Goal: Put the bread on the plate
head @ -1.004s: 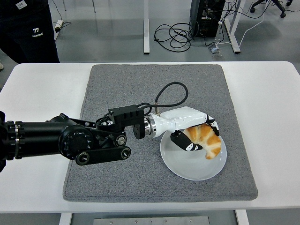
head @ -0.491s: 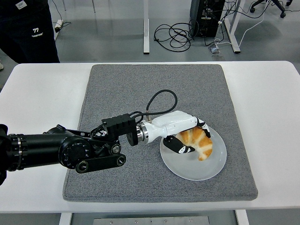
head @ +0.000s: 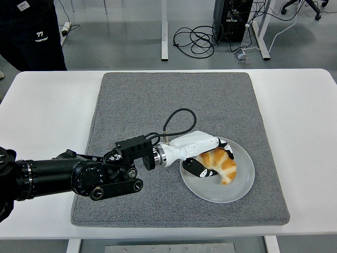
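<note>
A golden croissant (head: 223, 165) lies on the white round plate (head: 239, 188), which sits on the right half of the grey mat (head: 174, 105). My left hand (head: 210, 156), white with black fingertips, reaches in from the left over the plate's left rim. Its fingers are still curled around the left end of the croissant, thumb below and the others above. The black left arm stretches back to the picture's left edge. My right arm is out of view.
The grey mat covers the middle of the white table (head: 47, 116). A black cable (head: 176, 121) loops up from the hand's wrist. A person in dark clothes (head: 29, 31) stands at the top left, beyond the table's far edge.
The left arm has drawn back to the left and lowered, bringing the croissant from the plate's right side to its middle, where it now rests on the plate.
</note>
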You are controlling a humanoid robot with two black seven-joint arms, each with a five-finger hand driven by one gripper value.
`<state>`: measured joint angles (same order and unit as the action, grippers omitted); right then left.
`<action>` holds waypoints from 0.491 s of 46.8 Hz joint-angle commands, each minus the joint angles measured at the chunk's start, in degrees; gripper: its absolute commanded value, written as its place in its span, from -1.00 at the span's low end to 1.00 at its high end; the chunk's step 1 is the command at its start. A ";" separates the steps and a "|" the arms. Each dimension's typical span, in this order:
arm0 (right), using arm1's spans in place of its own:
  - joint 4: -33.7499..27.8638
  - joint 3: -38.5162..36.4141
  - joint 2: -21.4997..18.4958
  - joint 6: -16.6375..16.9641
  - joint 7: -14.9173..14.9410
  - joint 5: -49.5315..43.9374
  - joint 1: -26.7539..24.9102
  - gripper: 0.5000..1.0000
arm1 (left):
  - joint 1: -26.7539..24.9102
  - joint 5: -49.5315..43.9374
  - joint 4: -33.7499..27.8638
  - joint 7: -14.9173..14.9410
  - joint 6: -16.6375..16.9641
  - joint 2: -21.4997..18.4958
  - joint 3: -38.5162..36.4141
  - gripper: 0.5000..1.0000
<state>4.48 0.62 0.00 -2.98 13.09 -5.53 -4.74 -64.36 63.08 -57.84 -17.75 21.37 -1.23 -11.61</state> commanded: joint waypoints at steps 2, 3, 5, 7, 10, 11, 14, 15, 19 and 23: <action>0.00 0.00 0.00 -0.01 0.00 -0.01 0.00 1.00 | 0.11 -0.23 0.10 -0.01 0.07 0.08 0.10 -1.00; 0.00 0.00 0.00 -0.01 0.00 -0.01 0.00 1.00 | 0.11 -0.23 0.10 -0.01 0.07 0.08 0.18 -1.00; 0.00 0.00 0.00 -0.01 0.00 -0.01 0.00 1.00 | 0.46 -0.23 0.10 -0.01 0.07 0.43 0.18 -0.91; 0.00 0.00 0.00 -0.01 0.00 -0.01 0.09 1.00 | 0.73 -0.23 0.10 -0.01 0.07 0.44 0.18 -0.80; 0.00 0.00 0.00 -0.01 0.00 -0.01 0.09 1.00 | 0.99 -0.23 0.10 -0.01 0.07 0.52 0.18 -0.65; 0.00 0.00 0.00 -0.01 0.00 0.08 0.09 1.00 | 0.99 -0.23 0.10 -0.01 0.07 0.52 0.18 -0.60; 0.00 0.00 0.00 -0.01 0.00 -0.01 0.09 1.00 | 0.99 -0.23 0.10 -0.01 0.07 0.52 0.18 -0.49; 0.00 -0.09 0.00 -0.01 0.00 -0.01 0.09 1.00 | 0.99 -0.23 0.10 -0.01 0.07 0.44 0.18 -0.44; 0.00 0.00 0.00 -0.01 0.00 -0.01 0.09 1.00 | 0.99 -0.23 0.10 -0.01 0.42 0.44 0.18 -0.26; 0.00 0.00 0.00 -0.01 0.00 -0.01 0.09 1.00 | 1.08 -0.23 0.10 0.08 1.48 0.44 0.18 -0.11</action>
<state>4.48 0.60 0.00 -2.99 13.09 -5.52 -4.65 -63.31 62.84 -57.73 -17.76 22.22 -0.78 -11.42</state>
